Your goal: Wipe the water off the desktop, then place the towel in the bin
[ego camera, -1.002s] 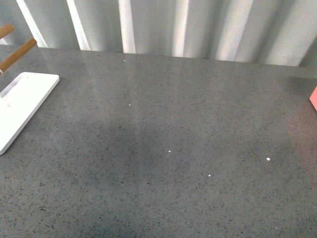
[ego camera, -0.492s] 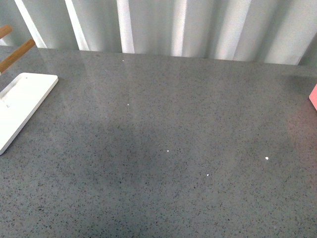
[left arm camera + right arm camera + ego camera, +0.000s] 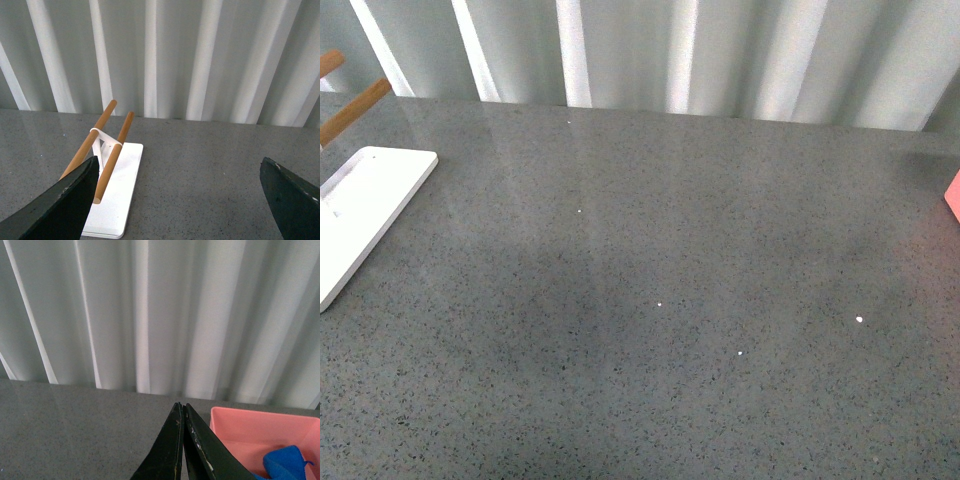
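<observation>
Front view: desktop reads dry apart from a few tiny white specks, at 6 to 4 o'clock of centre; whether beads of water or flecks in the stone I cannot tell. A faintly darker patch sits at 7 o'clock of centre, perhaps a damp film, perhaps shadow. Neither arm shows here. White board at 9 o'clock; a sliver of pink bin at 3 o'clock.

Change over the last second: almost none. The specks sit in the same pattern; the picture settles by a hair, then holds. No arm crosses the front view in any of the three.

Right wrist view: right gripper with fingers pressed together, nothing between them. Just beyond it is the bin, and the towel lies inside, a blue fold low against the pink floor.

Left wrist view: left gripper with fingers spread wide, empty, facing the rack of two wooden rods on the board.

Judgement: towel is binned and released, desktop shows no pool, both grippers empty. I take the task as essentially complete. Stillness of the front view fits only the left arm being idle; the right is moving out of its sight. Only open question is the specks; I would inspect them before logging done.
</observation>
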